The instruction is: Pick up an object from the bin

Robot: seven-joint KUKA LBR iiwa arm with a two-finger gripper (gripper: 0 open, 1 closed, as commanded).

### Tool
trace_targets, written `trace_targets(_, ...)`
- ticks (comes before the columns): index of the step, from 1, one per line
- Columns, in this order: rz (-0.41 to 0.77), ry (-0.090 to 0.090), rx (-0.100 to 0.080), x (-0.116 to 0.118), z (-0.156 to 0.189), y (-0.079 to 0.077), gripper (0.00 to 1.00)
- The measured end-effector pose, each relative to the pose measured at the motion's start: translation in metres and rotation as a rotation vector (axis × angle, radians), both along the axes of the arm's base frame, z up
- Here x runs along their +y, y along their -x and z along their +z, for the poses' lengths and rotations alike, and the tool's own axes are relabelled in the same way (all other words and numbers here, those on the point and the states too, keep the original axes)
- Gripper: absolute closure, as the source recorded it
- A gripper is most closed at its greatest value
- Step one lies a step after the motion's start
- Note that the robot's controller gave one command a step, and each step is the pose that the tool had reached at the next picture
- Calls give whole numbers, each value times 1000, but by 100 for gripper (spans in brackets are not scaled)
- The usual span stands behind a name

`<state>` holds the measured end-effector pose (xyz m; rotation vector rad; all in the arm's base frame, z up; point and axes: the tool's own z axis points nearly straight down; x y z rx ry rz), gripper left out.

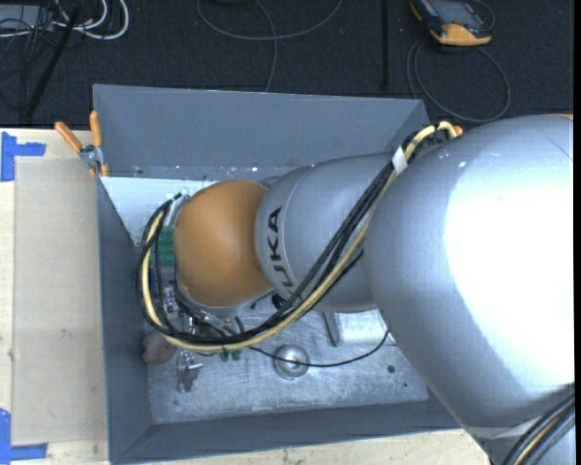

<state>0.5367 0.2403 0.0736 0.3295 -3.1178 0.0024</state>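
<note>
My gripper (186,367) is down at the bin's front left corner, mostly hidden under the arm's orange cover. A small pinkish-brown lump (157,349) lies on the floor just to its left, close against the bin's left wall. Whether the gripper touches it I cannot tell. A small round silver thing (291,361) with a thin black cord running off to the right rests on the floor to the gripper's right.
A pale flat rectangular piece (354,326) lies further right, partly under the arm. The arm and its cables cover the bin's middle and right. Bare grey floor shows along the front wall.
</note>
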Motion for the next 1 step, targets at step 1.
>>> trace_targets(1, -4, -1, -3, -1, 2, -1, 100)
